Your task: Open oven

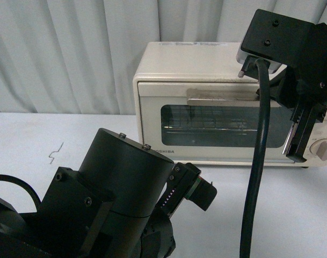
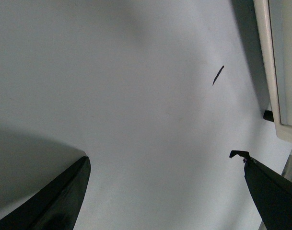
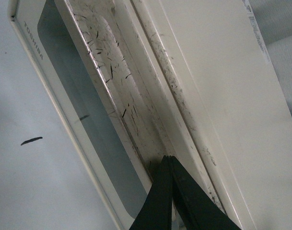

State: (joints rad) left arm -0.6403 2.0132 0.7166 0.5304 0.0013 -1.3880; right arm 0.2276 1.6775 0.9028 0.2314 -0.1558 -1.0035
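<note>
— White curtains (image 1: 72,54) behind, white table (image 1: 34,134); what's there?
— One cream-white boxy toaster oven (image 1: 206,64), right of centre, door closed, one wire rack (image 1: 206,126) inside.
— Left wrist?
— Left gripper (image 2: 161,158), fingers apart over table.
— Right wrist?
— Right gripper (image 3: 168,160), fingers together at the oven's bar handle (image 3: 117,81).

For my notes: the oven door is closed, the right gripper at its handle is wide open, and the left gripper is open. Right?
No. The right gripper at the handle is shut, fingers together, as the right wrist view shows. The oven door is closed and the left gripper is open.
</note>
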